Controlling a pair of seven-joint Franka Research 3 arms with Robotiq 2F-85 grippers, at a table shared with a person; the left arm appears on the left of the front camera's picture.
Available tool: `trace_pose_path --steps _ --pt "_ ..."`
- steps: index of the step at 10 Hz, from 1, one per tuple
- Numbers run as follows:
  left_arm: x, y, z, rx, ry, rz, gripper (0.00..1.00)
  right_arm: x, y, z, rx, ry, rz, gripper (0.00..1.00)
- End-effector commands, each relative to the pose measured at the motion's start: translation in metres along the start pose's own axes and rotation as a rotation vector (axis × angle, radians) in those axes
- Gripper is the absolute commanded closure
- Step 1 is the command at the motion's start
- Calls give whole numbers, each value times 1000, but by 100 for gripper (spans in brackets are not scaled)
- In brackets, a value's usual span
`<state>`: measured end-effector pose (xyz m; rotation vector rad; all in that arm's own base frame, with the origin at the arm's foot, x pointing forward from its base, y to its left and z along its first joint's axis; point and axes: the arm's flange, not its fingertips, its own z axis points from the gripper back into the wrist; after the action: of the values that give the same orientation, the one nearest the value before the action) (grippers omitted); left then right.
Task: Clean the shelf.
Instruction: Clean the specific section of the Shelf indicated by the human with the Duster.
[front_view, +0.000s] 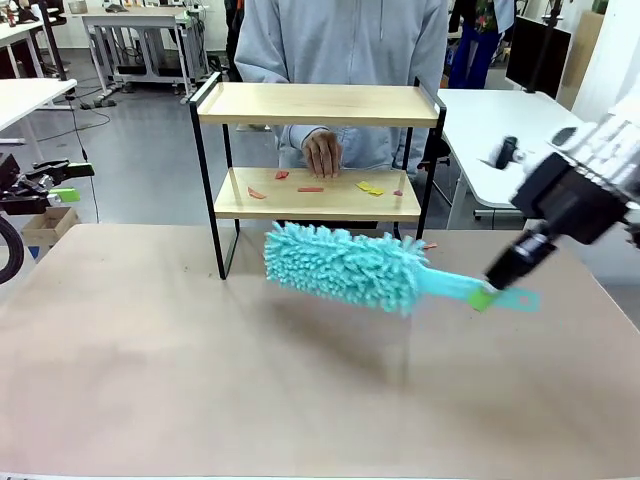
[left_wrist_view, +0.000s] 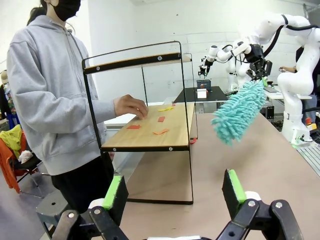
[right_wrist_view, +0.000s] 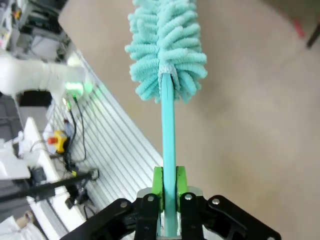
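The shelf (front_view: 318, 105) stands at the far side of the table (front_view: 150, 350), about the middle, right in front of a person. The person's hand (front_view: 322, 152) rests on the far edge of the lower board; the other hand is hidden. Small red scraps (front_view: 310, 188) and yellow scraps (front_view: 370, 187) lie on that board, too small to tell what they are. The top board looks bare from the front.

The right gripper (front_view: 485, 295) is clamped on the handle of a turquoise duster (front_view: 345, 265). Its green pads (right_wrist_view: 157, 181) cover part of the handle, whose end pokes out behind them. In the front view this arm is blurred. The fluffy head hangs above the table on the robot's side of the shelf, apart from it in the left wrist view.

The left gripper (left_wrist_view: 174, 180) has its fingers spread wide with nothing between them. In the front view it sits at the left edge, partly cut off.
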<state>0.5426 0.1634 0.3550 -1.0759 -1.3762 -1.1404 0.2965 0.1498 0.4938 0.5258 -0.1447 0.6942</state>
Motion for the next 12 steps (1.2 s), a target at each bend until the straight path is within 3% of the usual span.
trace_pose_path --steps 1,5,6,10,12 --pt "2 -2 0 1 4 -14 0 34 16 -21 -14 -106 0 87" --pt "2 -2 0 1 4 -14 0 75 43 -60 -88 -350 -77 87" --pt "2 -2 0 1 4 -14 0 53 33 -34 -65 -218 -22 87" --pt "2 -2 0 1 4 -14 0 57 33 -42 -76 -232 -41 87" --pt "2 -2 0 1 4 -14 0 85 66 -57 -192 -322 -59 87"
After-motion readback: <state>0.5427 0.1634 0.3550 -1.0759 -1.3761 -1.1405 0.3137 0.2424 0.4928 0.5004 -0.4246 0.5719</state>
